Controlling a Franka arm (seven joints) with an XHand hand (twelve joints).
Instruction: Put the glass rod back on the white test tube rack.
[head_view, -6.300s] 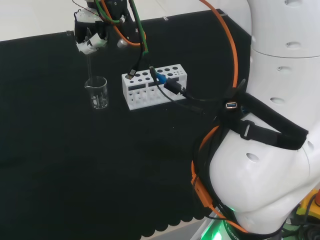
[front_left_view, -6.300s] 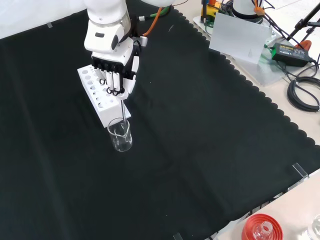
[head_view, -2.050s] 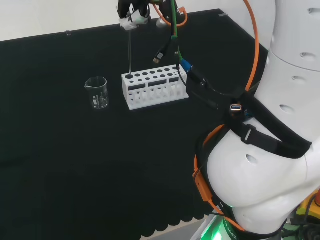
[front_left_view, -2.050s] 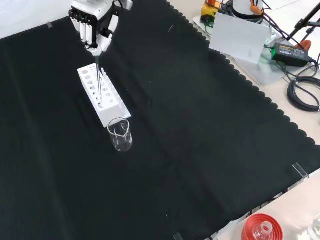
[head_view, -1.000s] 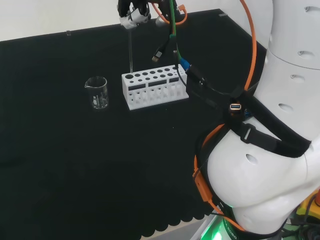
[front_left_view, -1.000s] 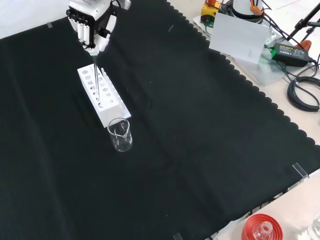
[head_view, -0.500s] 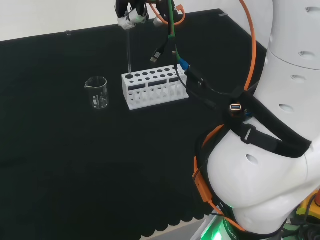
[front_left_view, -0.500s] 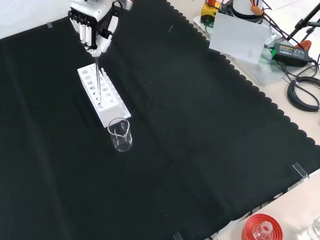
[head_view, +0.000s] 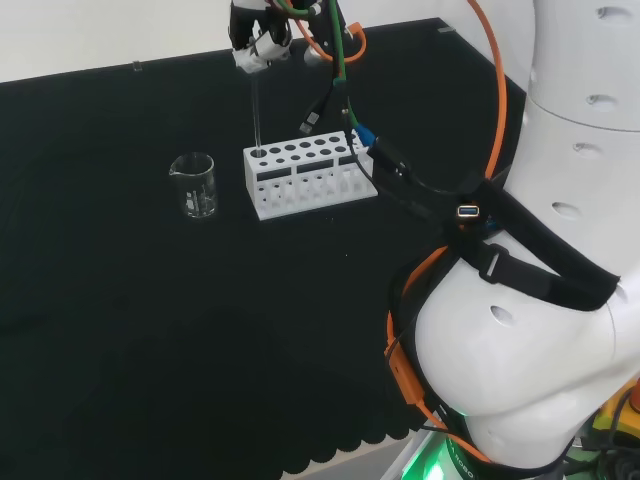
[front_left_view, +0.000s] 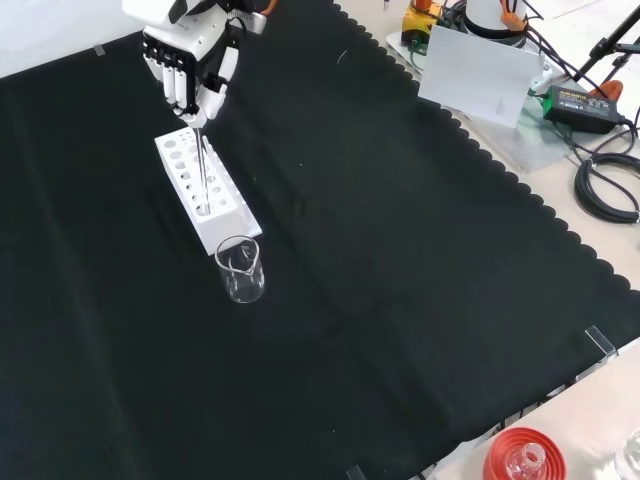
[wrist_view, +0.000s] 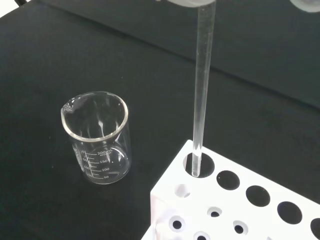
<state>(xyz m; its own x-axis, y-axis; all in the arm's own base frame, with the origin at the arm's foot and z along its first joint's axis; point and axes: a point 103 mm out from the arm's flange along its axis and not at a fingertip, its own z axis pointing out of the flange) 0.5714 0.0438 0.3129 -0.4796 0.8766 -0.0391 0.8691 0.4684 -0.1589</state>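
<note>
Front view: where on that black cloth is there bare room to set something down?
Nearly everywhere: the cloth lies bare right of and below the beaker. It is crowded only at upper left, where the robot hand holds the rod in the rack, beaker just beside.

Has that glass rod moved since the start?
Yes. In the head view the rod has gone rightward from the beaker to the rack, its tip in an end hole.
</note>
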